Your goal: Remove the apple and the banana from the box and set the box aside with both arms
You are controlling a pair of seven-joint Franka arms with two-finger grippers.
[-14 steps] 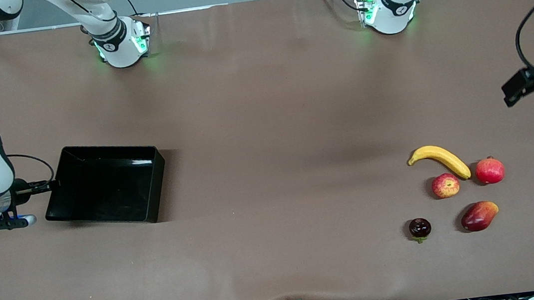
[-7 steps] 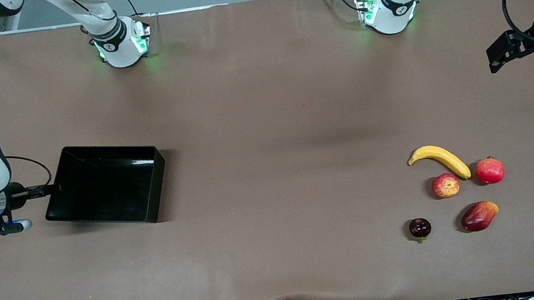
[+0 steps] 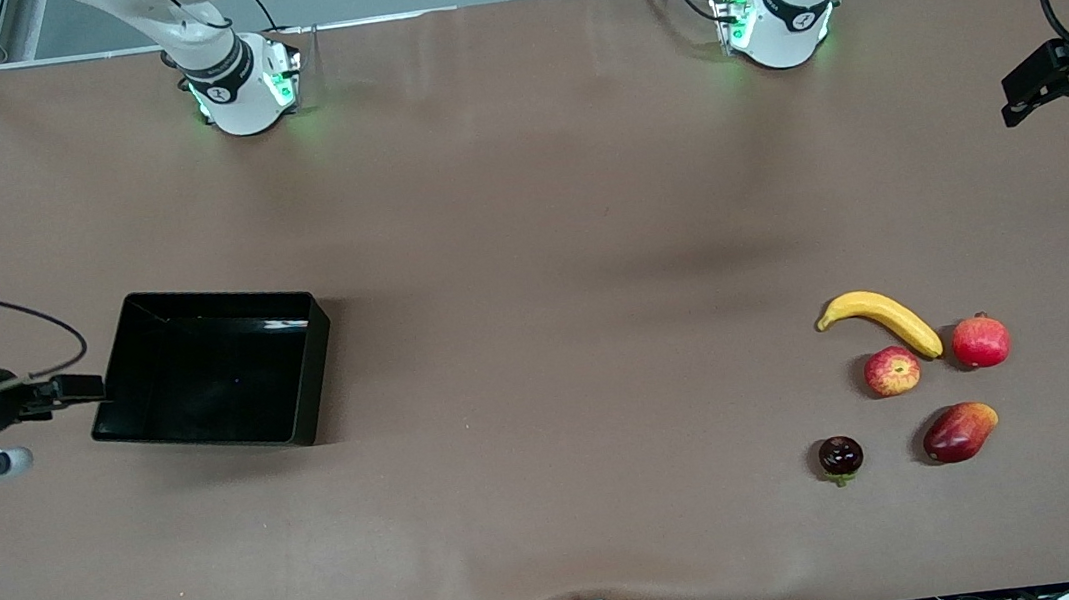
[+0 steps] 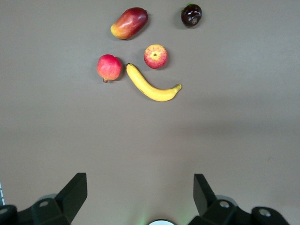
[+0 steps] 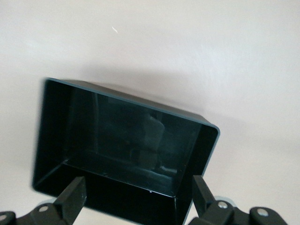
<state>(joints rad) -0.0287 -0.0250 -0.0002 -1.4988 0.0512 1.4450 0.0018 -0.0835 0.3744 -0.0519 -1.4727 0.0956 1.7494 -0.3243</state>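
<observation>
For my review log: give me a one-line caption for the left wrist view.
Open left pincer over bare table, with banana, apple, pomegranate, mango and a dark round fruit ahead.

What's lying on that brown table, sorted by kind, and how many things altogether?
Long curved yellow banana: 1
Small round red-and-yellow apple: 1
Plain red round pomegranate: 1
Oval dark-red mango with a yellow end: 1
Small dark purple round fruit: 1
Glossy black rectangular open-top plastic bin: 1
Total: 6
</observation>
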